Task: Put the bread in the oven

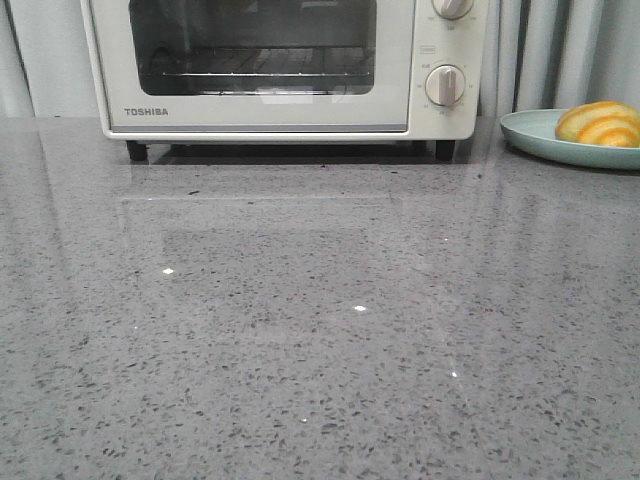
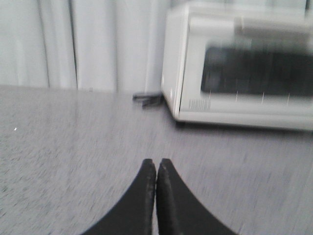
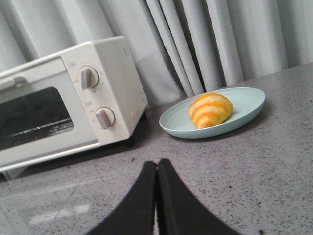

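Note:
The cream-white TOSHIBA oven (image 1: 280, 65) stands at the back of the grey counter with its glass door closed. It also shows in the left wrist view (image 2: 239, 73) and in the right wrist view (image 3: 63, 103). The orange-striped bread (image 1: 600, 124) lies on a pale green plate (image 1: 530, 132) to the right of the oven, and shows in the right wrist view (image 3: 210, 109). Neither gripper shows in the front view. My left gripper (image 2: 156, 162) is shut and empty above the counter, left of the oven. My right gripper (image 3: 156, 163) is shut and empty, short of the plate (image 3: 244, 105).
Grey curtains (image 3: 210, 39) hang behind the counter. A small dark object (image 2: 146, 98) lies behind the oven's left corner. The speckled counter (image 1: 320, 330) stretches in front of the oven.

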{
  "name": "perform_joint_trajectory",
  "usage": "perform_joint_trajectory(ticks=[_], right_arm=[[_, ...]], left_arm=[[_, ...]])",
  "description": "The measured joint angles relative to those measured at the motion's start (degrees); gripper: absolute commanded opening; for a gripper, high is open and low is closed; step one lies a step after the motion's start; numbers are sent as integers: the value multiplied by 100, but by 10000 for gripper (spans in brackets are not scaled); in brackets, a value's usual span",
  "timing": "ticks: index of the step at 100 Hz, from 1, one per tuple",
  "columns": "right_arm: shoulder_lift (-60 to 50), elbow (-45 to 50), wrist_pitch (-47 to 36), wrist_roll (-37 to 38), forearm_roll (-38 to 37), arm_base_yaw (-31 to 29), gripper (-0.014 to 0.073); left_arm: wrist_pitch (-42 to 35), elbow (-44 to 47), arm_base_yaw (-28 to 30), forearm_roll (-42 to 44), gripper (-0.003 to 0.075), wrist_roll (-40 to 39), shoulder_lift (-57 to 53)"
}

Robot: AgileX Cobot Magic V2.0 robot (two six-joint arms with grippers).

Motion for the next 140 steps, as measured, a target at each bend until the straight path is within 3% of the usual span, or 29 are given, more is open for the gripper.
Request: perform_joint_trajectory(ticks=[17,38,49,61,83,100,126,140], right_arm=[[0,0,-12,0,187,0,-48],[0,-247,225,0,223,0,-48],[46,-637,751,0,142,0,-48],[511,-1251,1550,0,-178,0,-48],[1725,-2117,1881,-172,-384,0,-48],[2245,-2523,1772,-211,-412,65,-48],[2259,-2568,1610,-235,-411,128,-48],[2259,-2568,1610,-244,-415,128,-48]], left_arm=[[-623,0,0,-2217,-21,-161,0],[-244,0,0,-2998,-22,-194,0],[12,-180,0,-2893,-21,-194,56],[757,-970,0,-2328,-20,-99,695],[1678,-3111,0,-1976,-21,1228,2833],[1698,-4514,-179,-1941,-21,1578,4356],[1562,-6247,-1445,-1941,-21,2770,6428],[1393,-6890,-1654,-2015,-21,2902,7394]])
